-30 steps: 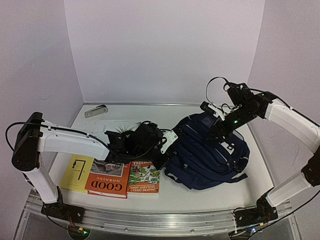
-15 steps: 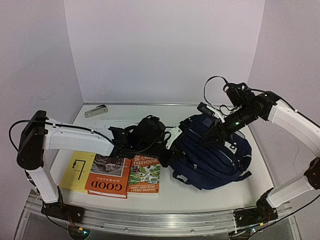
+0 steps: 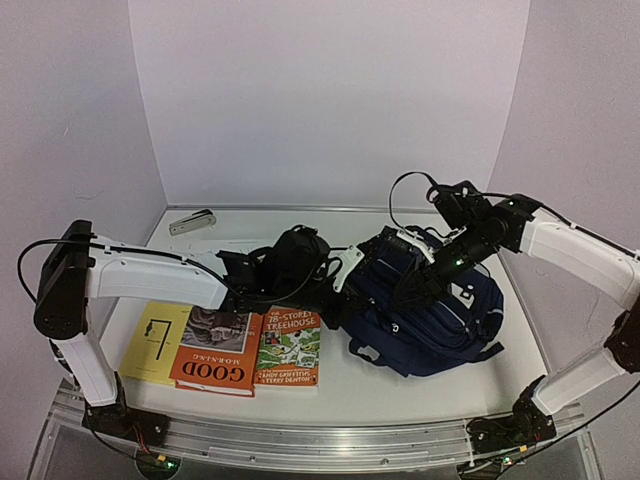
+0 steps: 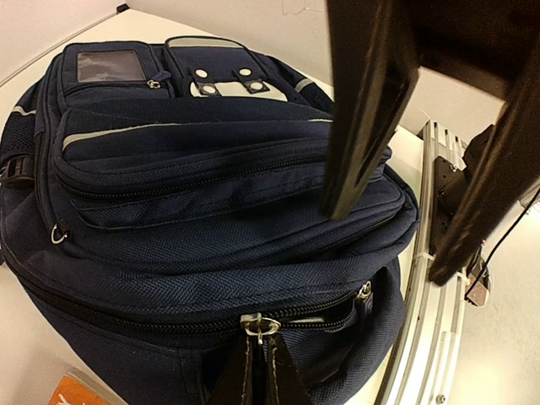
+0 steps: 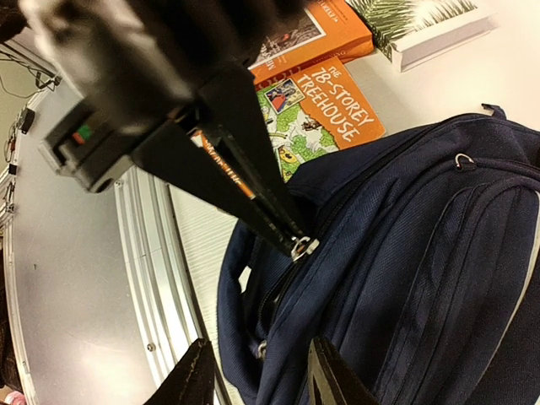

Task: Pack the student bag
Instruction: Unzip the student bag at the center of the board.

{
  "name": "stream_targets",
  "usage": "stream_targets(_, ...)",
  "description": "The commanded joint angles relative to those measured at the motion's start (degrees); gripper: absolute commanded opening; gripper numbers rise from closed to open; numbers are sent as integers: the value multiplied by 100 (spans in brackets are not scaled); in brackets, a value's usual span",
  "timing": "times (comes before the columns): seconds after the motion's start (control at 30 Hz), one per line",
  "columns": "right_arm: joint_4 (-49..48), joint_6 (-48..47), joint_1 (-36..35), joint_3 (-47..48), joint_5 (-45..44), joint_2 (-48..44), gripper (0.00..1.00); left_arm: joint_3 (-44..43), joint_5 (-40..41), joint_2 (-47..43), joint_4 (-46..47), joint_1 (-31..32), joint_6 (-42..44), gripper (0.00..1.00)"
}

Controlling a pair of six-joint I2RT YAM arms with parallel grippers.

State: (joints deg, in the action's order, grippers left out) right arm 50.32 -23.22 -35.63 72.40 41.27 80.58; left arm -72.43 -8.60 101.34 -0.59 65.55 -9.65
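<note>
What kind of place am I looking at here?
Probably a robot lab test cell: two white robot arms mounted on an aluminium rail, plain white walls boxing in a white table, and a dark navy fabric backpack with paperback books beside it.

Pale-walled booth around a white table (image 3: 400, 395).
Three walls (image 3: 320, 100), faintly lilac, close in the back and both sides; the tabletop is matte under soft, even light, with a metal rail (image 3: 320, 440) along its near edge.
</note>
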Motion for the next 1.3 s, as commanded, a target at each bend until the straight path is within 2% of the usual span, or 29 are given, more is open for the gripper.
stream_targets(0.0,-426,67,-32,-193,65,92,38,-201,-128,-259,810,-37,-127,0)
stream_targets(0.53,-961,371,-48,-581,261,374,37,-52,-159,-352,978,-105,-313,0)
stream_targets(0.63,-1007,402,-50,-568,197,382,26,-36,-156,-352,997,-117,-338,0)
stream_targets(0.77,-981,444,-50,-503,-10,230,0,38,-158,-436,997,-186,-454,0)
stream_targets(1.03,-814,296,-49,-582,-293,-354,0,287,77,-539,953,-426,-657,0)
stream_targets(1.27,6,-349,-49,-394,-579,-593,0,239,404,-680,572,-565,-705,0)
